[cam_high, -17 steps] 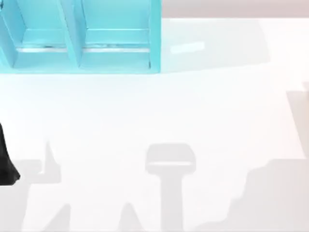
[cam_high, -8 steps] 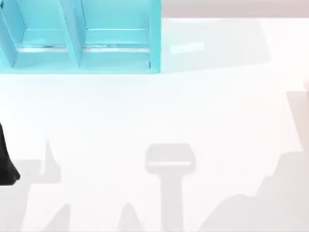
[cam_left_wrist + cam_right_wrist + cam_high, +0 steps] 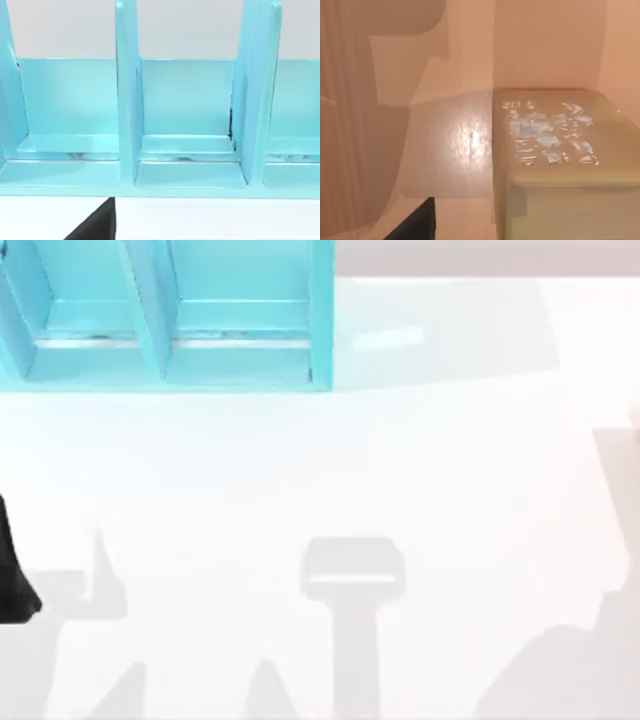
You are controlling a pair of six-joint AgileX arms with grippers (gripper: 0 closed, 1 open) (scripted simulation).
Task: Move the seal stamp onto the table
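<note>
White glossy table, turquoise shelf at 11 o'clock. Close before right wrist camera: seal stamp. Likely light, stiff, slick; you pinch its opposite flat sides. Parked at 9 o'clock: left arm. Whether either gripper is apart or together, cannot tell.

The table lies open across its middle, front and right side, giving unobstructed passage there. The blue shelf stands at the back left corner and blocks that area. Its upright dividers split it into narrow compartments, open toward the front. A black arm part intrudes at the left edge. Close before the right wrist camera, a pale block stands beside a wall.
</note>
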